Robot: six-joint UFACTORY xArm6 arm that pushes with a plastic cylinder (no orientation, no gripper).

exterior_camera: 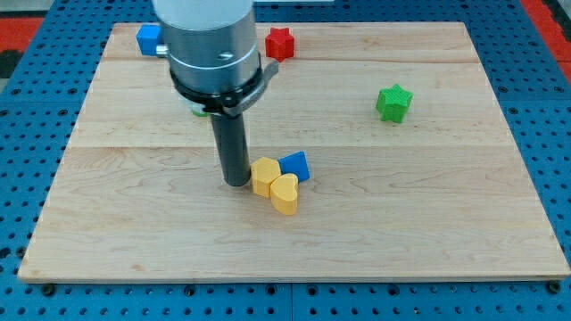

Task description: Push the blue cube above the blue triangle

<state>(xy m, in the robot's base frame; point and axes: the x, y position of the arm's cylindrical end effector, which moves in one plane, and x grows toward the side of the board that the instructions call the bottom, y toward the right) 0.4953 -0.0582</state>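
The blue cube (pixel 149 39) sits near the view's top left corner of the wooden board (pixel 428 205), partly hidden by the arm's grey body. The blue triangle (pixel 295 166) lies near the middle of the board, touching a yellow hexagon block (pixel 265 175). My tip (pixel 236 182) rests on the board just left of the yellow hexagon, close to it or touching it. The tip is far below and to the right of the blue cube.
A yellow heart block (pixel 285 193) touches the yellow hexagon at its lower right. A red star block (pixel 280 43) sits at the view's top centre. A green star block (pixel 393 102) lies at the right. A green block (pixel 200 111) peeks from behind the arm.
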